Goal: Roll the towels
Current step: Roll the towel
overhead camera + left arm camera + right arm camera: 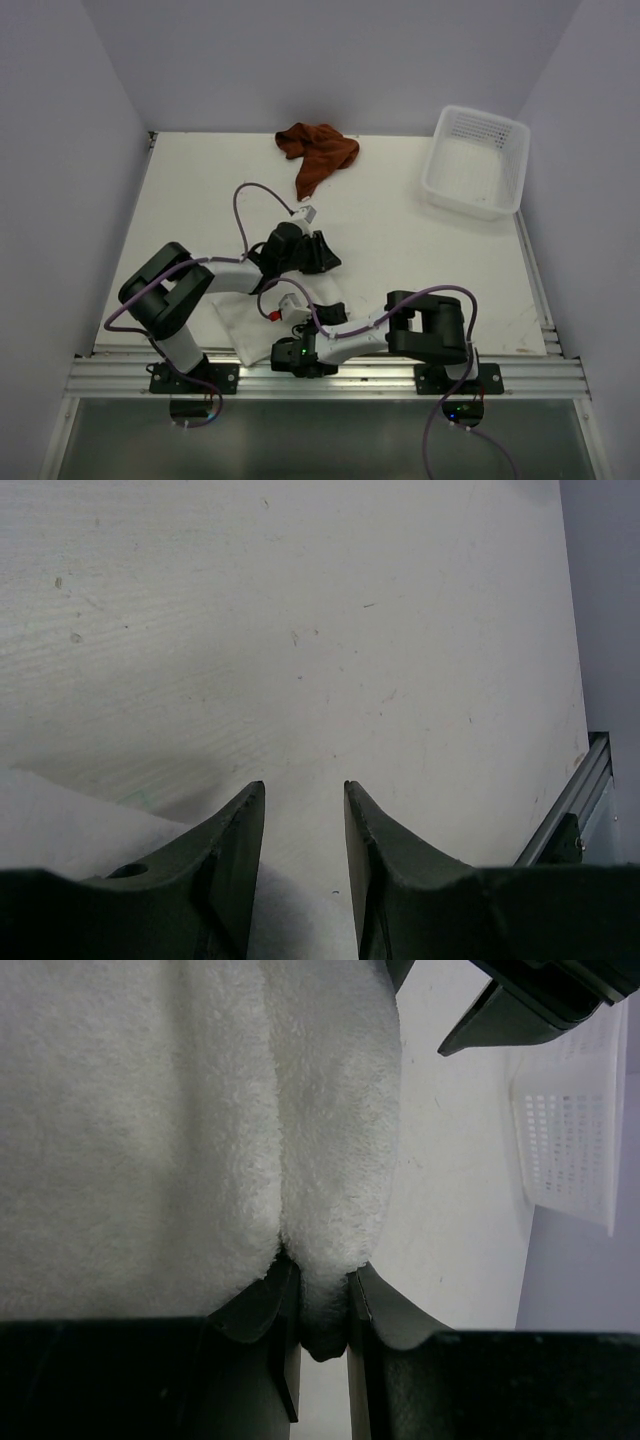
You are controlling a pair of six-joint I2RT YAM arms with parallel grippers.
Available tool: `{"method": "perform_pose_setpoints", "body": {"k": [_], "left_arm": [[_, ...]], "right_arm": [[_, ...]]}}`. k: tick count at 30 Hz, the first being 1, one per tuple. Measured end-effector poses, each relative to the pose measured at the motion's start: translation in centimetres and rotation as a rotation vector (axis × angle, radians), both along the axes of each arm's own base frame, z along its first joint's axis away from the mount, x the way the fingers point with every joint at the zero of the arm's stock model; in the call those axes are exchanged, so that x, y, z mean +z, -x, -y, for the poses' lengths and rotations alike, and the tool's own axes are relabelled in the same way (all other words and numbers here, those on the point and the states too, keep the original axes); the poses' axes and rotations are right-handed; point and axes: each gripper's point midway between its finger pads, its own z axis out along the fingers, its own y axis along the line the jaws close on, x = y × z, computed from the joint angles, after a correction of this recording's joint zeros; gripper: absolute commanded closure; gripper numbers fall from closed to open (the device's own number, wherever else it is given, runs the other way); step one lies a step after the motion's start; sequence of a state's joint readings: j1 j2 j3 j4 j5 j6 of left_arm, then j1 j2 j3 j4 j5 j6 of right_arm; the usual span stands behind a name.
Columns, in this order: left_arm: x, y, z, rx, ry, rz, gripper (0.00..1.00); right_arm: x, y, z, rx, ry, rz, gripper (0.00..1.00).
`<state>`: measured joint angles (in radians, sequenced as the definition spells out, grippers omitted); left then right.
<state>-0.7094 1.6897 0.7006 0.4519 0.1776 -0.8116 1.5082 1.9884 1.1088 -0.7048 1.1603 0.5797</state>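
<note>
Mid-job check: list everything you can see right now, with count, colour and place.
white towel: one, white, near edge of the table between the two arms, one fold pinched up
rust-brown towel: one, rust-brown, crumpled at the far edge, about centre
basket: one, white perforated plastic, far right corner
table: one, white, under everything
left gripper: one, dark, open, by the white towel's edge, nothing between its fingers
right gripper: one, dark, shut on a fold of the white towel
</note>
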Motion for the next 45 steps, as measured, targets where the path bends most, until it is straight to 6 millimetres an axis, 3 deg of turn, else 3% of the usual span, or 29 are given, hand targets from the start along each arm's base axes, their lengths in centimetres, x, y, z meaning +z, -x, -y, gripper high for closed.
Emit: {"method": "perform_pose_setpoints", "body": {"k": [5,10,16,26,29,35,45], "left_arm": [[-0.3,0.2,-0.3,0.010,0.011,0.010,0.59],[-0.5,0.3,-0.6,0.020,0.029,0.030,0.59],[-0.6,0.3,-0.6,0.025,0.048,0.049,0.59],[-0.6,0.2,-0.7,0.030,0.054,0.059,0.59],[-0.7,0.2,-0.7,0.030,0.054,0.059,0.59],[-0.7,0.2,-0.7,0.031,0.054,0.060,0.59],[-0.7,0.3,-0.8,0.031,0.052,0.058,0.59]], "right_arm": [[-0.1,0.0,0.0,0.003,0.002,-0.006,0.79],[-0.6,0.1,0.0,-0.004,-0.018,-0.050,0.49],[0.9,0.0,0.5,-0.030,-0.133,-0.126,0.36],[6.0,1.4,1.0,0.010,-0.545,-0.259,0.31],[6.4,1.3,2.0,0.003,-0.712,-0.317,0.31],[4.7,-0.5,4.0,-0.085,-1.001,-0.440,0.31],[1.4,-0.5,1.2,-0.117,-1.262,-0.677,0.31]]}}
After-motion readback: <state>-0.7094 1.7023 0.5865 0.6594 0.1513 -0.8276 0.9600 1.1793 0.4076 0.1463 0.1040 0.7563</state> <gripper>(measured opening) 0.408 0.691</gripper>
